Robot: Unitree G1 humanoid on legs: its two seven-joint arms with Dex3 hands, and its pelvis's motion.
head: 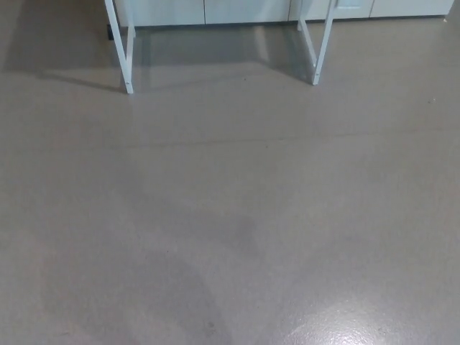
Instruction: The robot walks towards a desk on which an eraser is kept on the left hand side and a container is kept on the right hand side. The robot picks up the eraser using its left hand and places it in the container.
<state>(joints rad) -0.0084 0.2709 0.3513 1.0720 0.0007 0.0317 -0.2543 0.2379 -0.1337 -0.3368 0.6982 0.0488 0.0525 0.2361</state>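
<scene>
Showing grey floor [230, 215] only; white desk legs [122, 50] at eleven and one o'clock. Eraser, container, tabletop: out of frame, presumably ahead at twelve. Hands: unseen, state cannot be told. Approach unfinished.

There are two white desk leg frames [121, 47] [318, 43] standing on one grey floor [230, 215], near its far edge.

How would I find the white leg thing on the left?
Start with the wide grey floor and look to its far edge, by the pale cabinets. Two white desk legs stand there; the left leg has a dark shadow stretching away to its left, like the right leg.
</scene>
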